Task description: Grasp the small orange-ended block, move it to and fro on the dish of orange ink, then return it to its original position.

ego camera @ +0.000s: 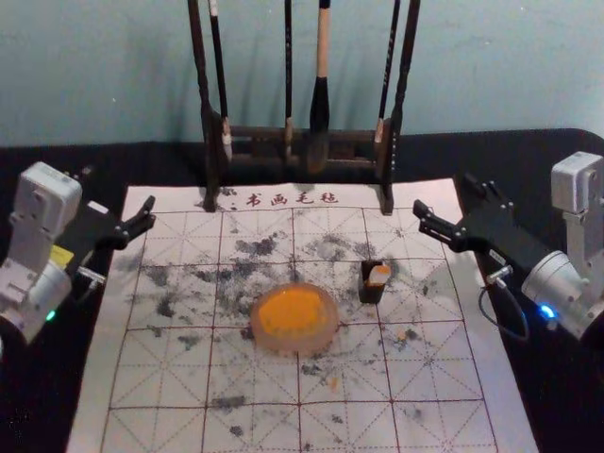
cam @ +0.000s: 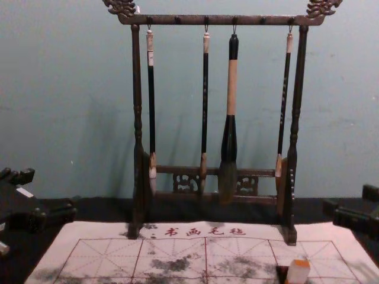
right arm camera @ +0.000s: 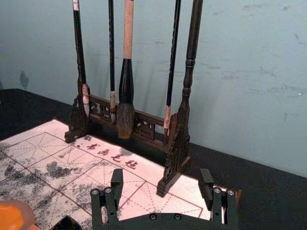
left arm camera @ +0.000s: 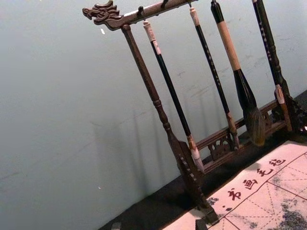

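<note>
Head view puts the orange-ended block (ego camera: 379, 276) against a small dark rest (ego camera: 369, 291), just right of the orange ink dish (ego camera: 294, 319). Above the mat's right edge hangs the right gripper (ego camera: 444, 196), spread wide and empty; it would do best to come down square and pinch the block's sides, orange end clear. The left gripper (ego camera: 115, 187), also parted, idles at left.

Four brushes (cam: 231, 89) are hanging from a dark carved rack (cam: 219, 20), whose feet are standing on the far edge of a stained, gridded mat (ego camera: 444, 415). The mat is lying on a black table (ego camera: 538, 156).
</note>
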### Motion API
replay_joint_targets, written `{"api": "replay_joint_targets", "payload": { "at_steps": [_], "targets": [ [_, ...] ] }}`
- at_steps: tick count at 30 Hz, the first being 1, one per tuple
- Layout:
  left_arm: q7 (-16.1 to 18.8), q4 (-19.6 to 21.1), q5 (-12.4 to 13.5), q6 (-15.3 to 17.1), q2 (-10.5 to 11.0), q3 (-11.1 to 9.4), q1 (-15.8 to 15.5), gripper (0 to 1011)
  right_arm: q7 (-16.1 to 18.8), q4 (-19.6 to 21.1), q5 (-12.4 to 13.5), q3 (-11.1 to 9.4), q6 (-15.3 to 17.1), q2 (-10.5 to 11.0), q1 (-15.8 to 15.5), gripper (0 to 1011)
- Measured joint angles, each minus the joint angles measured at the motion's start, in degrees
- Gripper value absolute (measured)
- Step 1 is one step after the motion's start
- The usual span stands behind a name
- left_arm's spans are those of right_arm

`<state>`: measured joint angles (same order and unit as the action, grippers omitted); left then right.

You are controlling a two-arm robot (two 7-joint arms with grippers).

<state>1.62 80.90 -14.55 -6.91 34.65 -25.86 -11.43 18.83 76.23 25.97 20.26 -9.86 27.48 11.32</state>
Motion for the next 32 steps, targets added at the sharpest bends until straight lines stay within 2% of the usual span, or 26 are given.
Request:
{"api": "replay_joint_targets", "payload": {
  "at_steps": [32],
  "targets": [
    [0.0, 0.0, 0.0, 0.0, 0.0, 0.0, 0.0, 1001, 0.2, 0.4, 0.2, 0.1, 0.0, 0.3, 0.0, 1000]
  ]
}}
